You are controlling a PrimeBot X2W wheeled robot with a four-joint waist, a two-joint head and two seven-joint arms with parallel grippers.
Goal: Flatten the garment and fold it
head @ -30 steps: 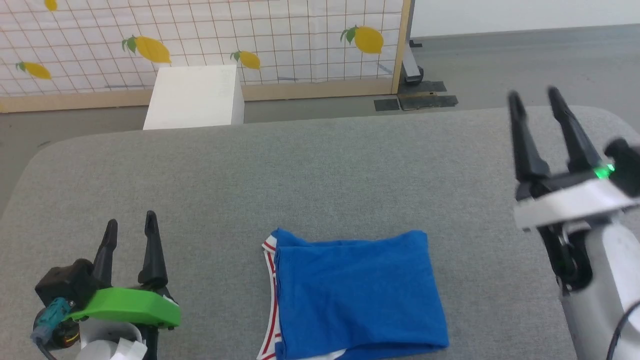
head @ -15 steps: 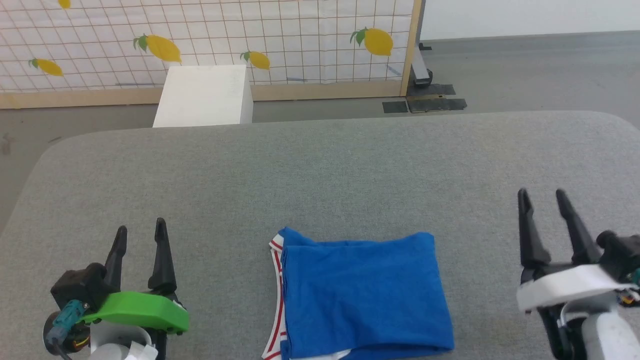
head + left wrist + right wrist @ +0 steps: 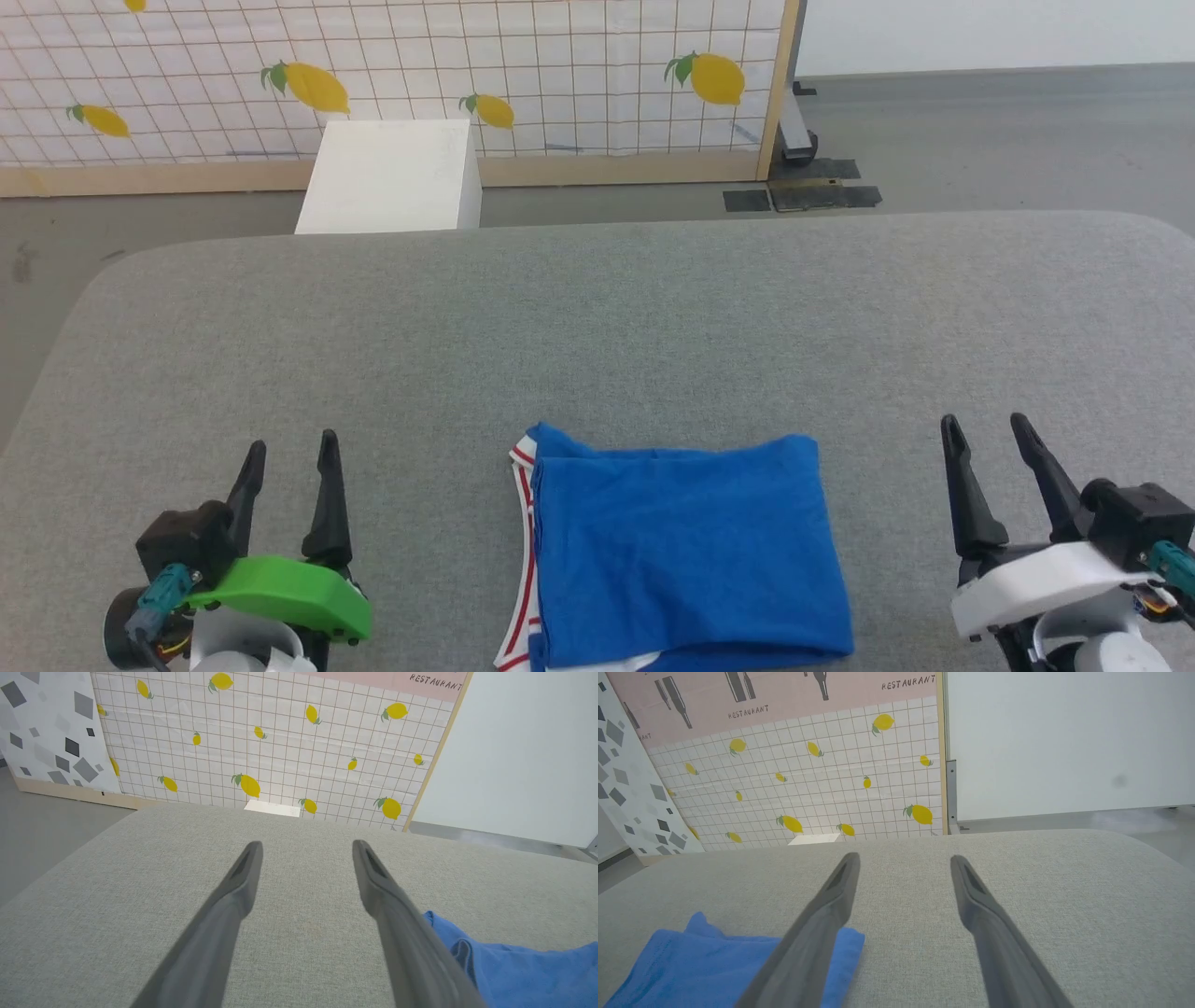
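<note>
My right gripper is lower now; it and my left gripper stand open, empty. Unpressed, the garment perhaps unfolds itself.

The folded royal-blue jersey garment is plain blue on top, with white trim striped in red at one edge; the fabric tabletop is a light grey, fine weave. The left gripper has black fingers and a bright green plastic cover, the right gripper black fingers and a white plastic cover. The cube-shaped box is white, the floor dull grey, and the wood-framed backdrop panel white with a thin brown grid and yellow, green-leaved lemons under a pink band of dark bottle shapes and lettering, while the speckled side panel is white with grey and black diamonds.
</note>
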